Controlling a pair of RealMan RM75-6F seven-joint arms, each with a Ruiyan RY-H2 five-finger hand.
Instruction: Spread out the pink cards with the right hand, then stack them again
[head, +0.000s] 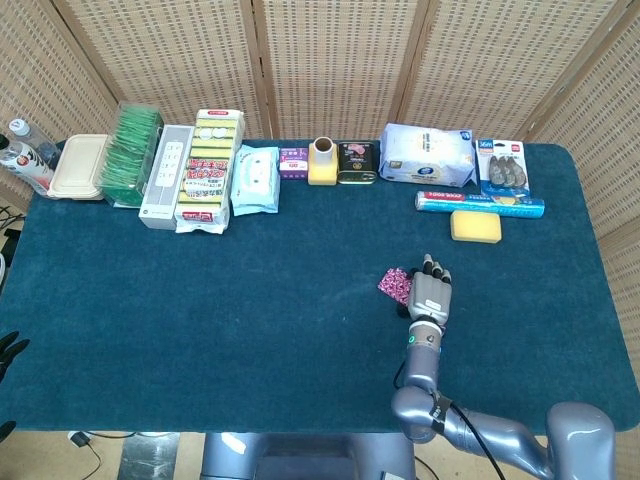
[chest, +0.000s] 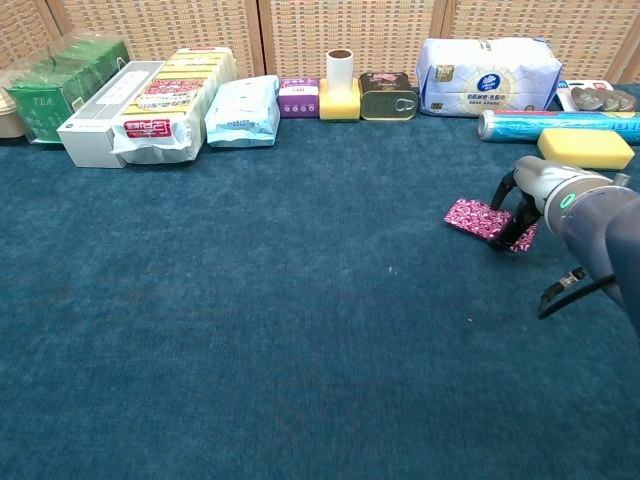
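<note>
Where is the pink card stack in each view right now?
Head view: pink cards right of centre, at the right hand's left edge.
Chest view: right side, mid-height, fingers on the stack's right end.
Shared landmark: yellow sponge behind them.

Lying flat on a table (head: 200, 300) covered in dark teal cloth: pink cards (head: 396, 284), stacked, right of centre. Standing along the far edge, left to right: bottles (head: 22, 155), beige container (head: 78, 166), green tea packs (head: 133, 153), white box (head: 165, 176), yellow packet (head: 208, 170), light blue pouch (head: 256, 179), small purple box (head: 293, 162), yellow holder with roll (head: 322, 162), tin (head: 357, 163), tissue pack (head: 428, 155), blister pack (head: 502, 165). Sitting nearer: foil roll (head: 480, 202), yellow sponge (head: 475, 226).
</note>
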